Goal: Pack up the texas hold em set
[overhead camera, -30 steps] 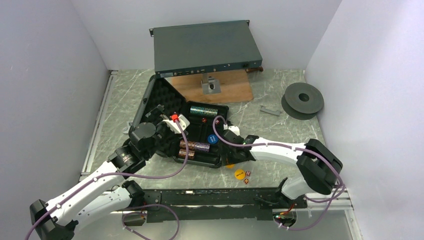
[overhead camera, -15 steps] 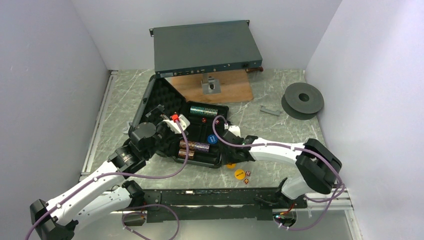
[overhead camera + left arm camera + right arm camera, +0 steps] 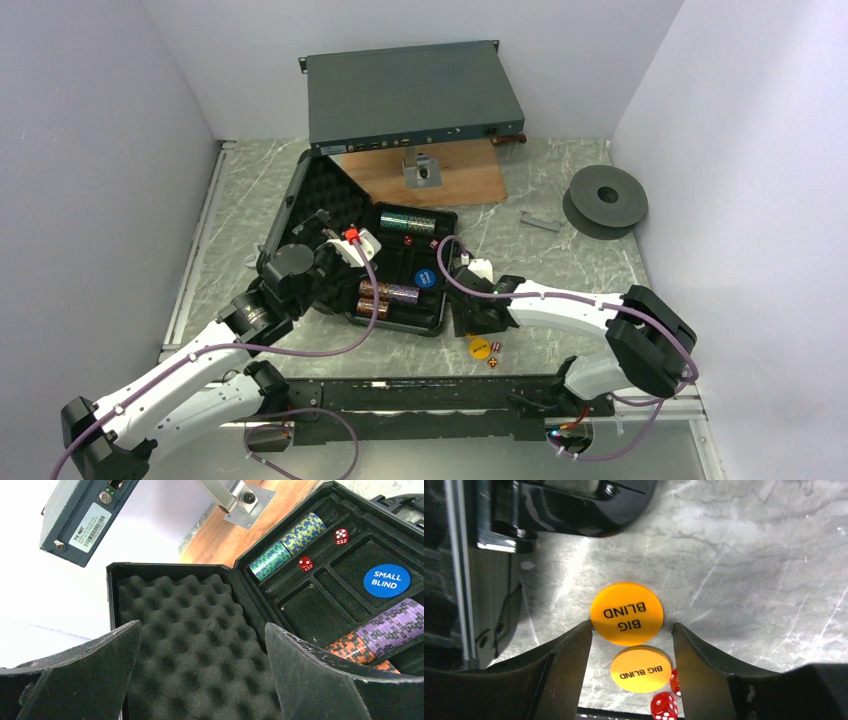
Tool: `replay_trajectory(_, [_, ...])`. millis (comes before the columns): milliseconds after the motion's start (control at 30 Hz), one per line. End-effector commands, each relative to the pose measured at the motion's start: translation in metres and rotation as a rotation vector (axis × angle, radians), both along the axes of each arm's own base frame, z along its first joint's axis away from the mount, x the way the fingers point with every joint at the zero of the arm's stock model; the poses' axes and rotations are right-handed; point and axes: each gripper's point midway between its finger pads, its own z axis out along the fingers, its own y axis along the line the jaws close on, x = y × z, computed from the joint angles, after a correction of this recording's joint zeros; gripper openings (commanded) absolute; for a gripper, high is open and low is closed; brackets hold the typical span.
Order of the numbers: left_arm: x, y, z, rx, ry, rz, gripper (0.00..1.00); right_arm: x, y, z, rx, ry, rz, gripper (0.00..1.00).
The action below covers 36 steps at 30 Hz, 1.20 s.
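Observation:
The black poker case (image 3: 437, 325) lies open, its foam lid (image 3: 200, 630) propped up. Its tray holds green and blue chips (image 3: 287, 545), purple and orange chips (image 3: 385, 630), two red dice (image 3: 341, 536) and a blue SMALL BLIND disc (image 3: 386, 580). My left gripper (image 3: 200, 680) hangs open over the foam lid, holding nothing. Right of the case, my right gripper (image 3: 631, 630) is part open, with an orange BIG BLIND disc (image 3: 626, 612) on the table at its fingertips. A second BIG BLIND disc (image 3: 640, 669) and two red dice (image 3: 664, 705) lie on the table below it.
A grey rack unit (image 3: 412, 95) stands at the back over a wooden board (image 3: 455, 185) with a metal bracket (image 3: 422, 172). A dark spool (image 3: 605, 200) and a small grey piece (image 3: 540, 221) lie at the back right. A black rail (image 3: 430, 395) runs along the near edge.
My right arm has shifted a little toward the near edge and to the right, by the case's front corner. The orange disc seen on the table beside it earlier still lies there. The left arm is still.

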Motion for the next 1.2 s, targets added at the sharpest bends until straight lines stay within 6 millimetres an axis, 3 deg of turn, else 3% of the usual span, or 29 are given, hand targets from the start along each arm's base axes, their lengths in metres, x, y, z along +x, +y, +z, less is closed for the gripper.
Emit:
replay_trajectory(0, [0.000, -0.002, 0.009, -0.023, -0.019, -0.009, 1.00, -0.022, -0.022, -0.004, -0.064, 0.074, -0.015, 0.63])
replay_trajectory(467, [-0.001, -0.001, 0.011, -0.028, -0.023, -0.011, 1.00, 0.002, 0.002, -0.004, -0.081, 0.043, 0.031, 0.64])
replay_trajectory(933, [-0.003, -0.001, 0.015, -0.038, -0.033, -0.016, 1.00, -0.012, -0.002, -0.020, -0.084, 0.112, 0.037, 0.63])
replay_trajectory(1167, [-0.003, 0.000, 0.016, -0.040, -0.037, -0.012, 1.00, -0.019, -0.011, -0.030, -0.133, 0.140, 0.036, 0.55])
